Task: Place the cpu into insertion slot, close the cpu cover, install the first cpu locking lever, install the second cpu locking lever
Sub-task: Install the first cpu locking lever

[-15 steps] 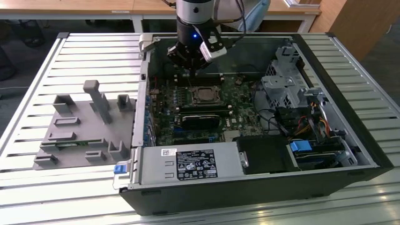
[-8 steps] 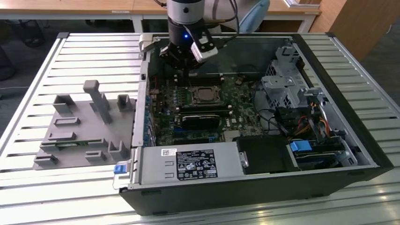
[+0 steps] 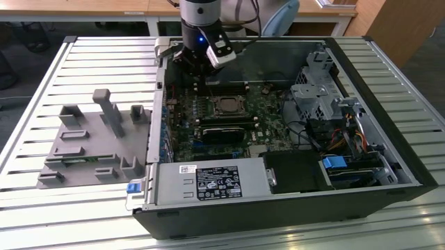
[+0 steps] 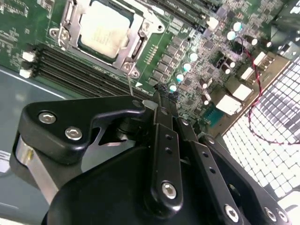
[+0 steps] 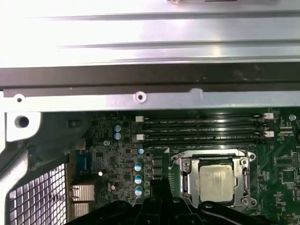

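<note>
Tool [image 4: 159,93], pressed together, near the cpu [image 4: 104,33] framed by the cpu cover [image 4: 136,46]

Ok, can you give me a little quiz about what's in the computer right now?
1. True or false: the cpu sits inside the computer case.
2. What frames the cpu? A) a rubber band B) the cpu cover C) a paper ring.
3. Fill in: the pincer hangs over the ___ circuit board.
Key: 1 true; 2 B; 3 green.
</note>
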